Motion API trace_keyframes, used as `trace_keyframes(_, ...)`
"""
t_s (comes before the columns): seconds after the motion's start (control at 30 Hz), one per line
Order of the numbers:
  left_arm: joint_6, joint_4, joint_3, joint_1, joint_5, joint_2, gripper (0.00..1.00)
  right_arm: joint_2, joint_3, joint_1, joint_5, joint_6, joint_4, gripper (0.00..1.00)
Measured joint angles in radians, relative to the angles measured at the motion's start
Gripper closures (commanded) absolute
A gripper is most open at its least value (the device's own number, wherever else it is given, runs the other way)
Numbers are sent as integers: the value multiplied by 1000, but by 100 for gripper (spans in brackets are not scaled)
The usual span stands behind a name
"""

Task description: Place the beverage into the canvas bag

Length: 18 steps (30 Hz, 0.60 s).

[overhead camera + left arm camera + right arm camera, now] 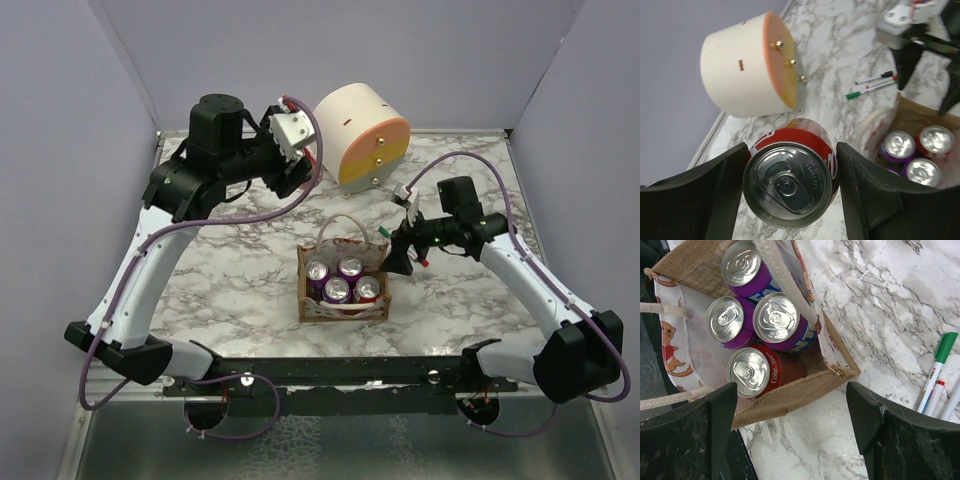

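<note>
Left gripper point(791, 150) noted at 11 o'clock from the canvas bag point(340, 311), above the tabletop point(230, 290), beside the cream-and-orange drawer box point(362, 135). It is clamped on a red can point(790, 190), one finger on each side. The bag is stood upright at tabletop centre, mouth open. 4 cans point(337, 290) are packed inside: 3 purple, 1 red. Right gripper point(791, 390) is placed at the bag's 3 o'clock edge, jaws spread wide, nothing gripped. Pens point(940, 370) are seen lying close by.

The canvas bag point(340, 311) stands in the middle of the table point(230, 290), with four cans point(337, 290) inside. Pens point(938, 367) lie just right of it. The drawer box point(360, 135) sits by the back edge; a fifth can point(790, 185) hangs left of it.
</note>
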Motion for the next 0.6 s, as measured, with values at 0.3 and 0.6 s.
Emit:
trace_keyframes(0.3, 91, -171, -93, 18, 342, -126, 100, 17, -4, 3, 45, 16, 17, 15)
trace_keyframes(0.6, 129, -223, -230, 33, 479, -134, 100, 17, -35, 3, 55, 15, 37, 18)
